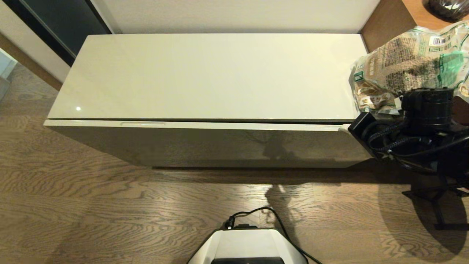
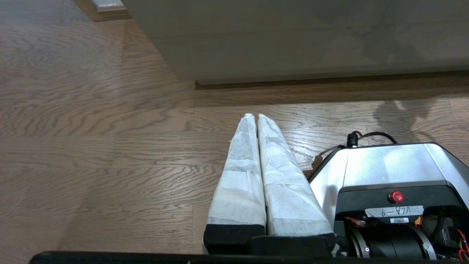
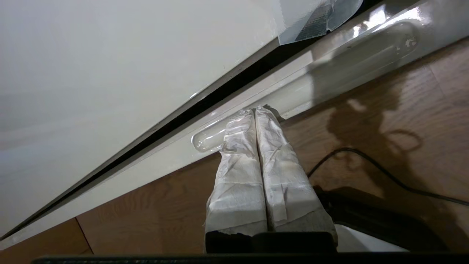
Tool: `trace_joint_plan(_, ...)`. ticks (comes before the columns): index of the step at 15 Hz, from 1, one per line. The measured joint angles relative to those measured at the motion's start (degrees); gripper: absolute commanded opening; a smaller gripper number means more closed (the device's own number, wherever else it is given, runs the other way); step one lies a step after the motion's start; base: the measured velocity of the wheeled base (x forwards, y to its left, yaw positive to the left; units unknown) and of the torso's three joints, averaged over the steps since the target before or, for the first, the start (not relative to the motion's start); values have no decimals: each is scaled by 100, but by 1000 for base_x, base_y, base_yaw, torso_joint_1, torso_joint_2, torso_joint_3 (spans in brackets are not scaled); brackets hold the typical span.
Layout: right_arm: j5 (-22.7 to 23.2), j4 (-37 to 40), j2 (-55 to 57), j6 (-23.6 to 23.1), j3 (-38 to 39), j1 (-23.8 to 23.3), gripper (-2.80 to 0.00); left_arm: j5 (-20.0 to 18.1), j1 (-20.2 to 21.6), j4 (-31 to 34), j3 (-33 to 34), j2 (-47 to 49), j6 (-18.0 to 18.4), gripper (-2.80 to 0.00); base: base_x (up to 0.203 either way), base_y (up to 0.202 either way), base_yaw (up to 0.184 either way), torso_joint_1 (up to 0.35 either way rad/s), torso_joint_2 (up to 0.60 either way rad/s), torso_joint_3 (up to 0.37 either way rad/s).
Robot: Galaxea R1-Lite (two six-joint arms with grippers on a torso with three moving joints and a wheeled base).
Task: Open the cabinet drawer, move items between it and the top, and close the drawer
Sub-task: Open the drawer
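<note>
The cabinet drawer (image 1: pixel 220 146) stands out from the cabinet by a narrow dark gap under the top (image 1: pixel 212 73). My right gripper (image 3: pixel 255 110) is shut, its wrapped tips resting on the drawer's right slot handle (image 3: pixel 348 58) along the front rim (image 3: pixel 121 181). The right wrist (image 1: pixel 427 106) is at the cabinet's right end. A clear bag with green print and brown contents (image 1: pixel 410 66) lies on the top's right end, and its corner (image 3: pixel 315 18) overhangs the gap. The left slot handle (image 1: pixel 143 123) is free. The small white packet is out of view. My left gripper (image 2: pixel 255 116) hangs shut over the floor.
Brown wooden furniture (image 1: pixel 388 18) adjoins the cabinet's right end, with a dark round object (image 1: pixel 449 7) on it. My base (image 1: pixel 249 245) and its cable (image 1: pixel 263 211) stand on the wood floor in front. A black stand (image 1: pixel 439 205) sits at the right.
</note>
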Motion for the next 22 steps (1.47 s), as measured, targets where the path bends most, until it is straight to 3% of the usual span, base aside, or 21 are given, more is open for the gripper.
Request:
trace_joint_plan(2,122,-1233,-56,-2,743,4,-280,-1,0,-2,0,0,0,-280,0,0,0,0,0,0)
trace_joint_plan(3,219,821,-105,-9,1097,71,-280,-2,0,-8,0,0,2,-280,0,0,0,0,0,0)
trace_joint_plan(4,232,1518,-79,-5,1281,47,-280,5,-5,9,0,0,2,-280,0,0,0,3,52,-37)
trace_joint_plan(5,180,1171,-150,-11,1230,25,-280,-2,14,-4,0,0,2,-280,0,0,0,0,0,0)
trace_joint_plan(11,140,1119,-680,-9,1757,258,-280,2,-15,4,0,0,2,-280,0,0,0,0,-6,3)
trace_joint_plan(16,-166,1361,-1221,-158,788,138,-280,2,3,-2,0,0,3,-280,0,0,0,0,0,0)
trace_joint_plan(18,-404,1421,-1189,-663,216,124,-280,0,-2,0,0,0,0,-280,0,0,0,0,0,0)
trace_joint_plan(22,-856,1187,-971,-2757,-1121,27,-280,-2,0,-5,0,0,0,-280,0,0,0,0,0,0)
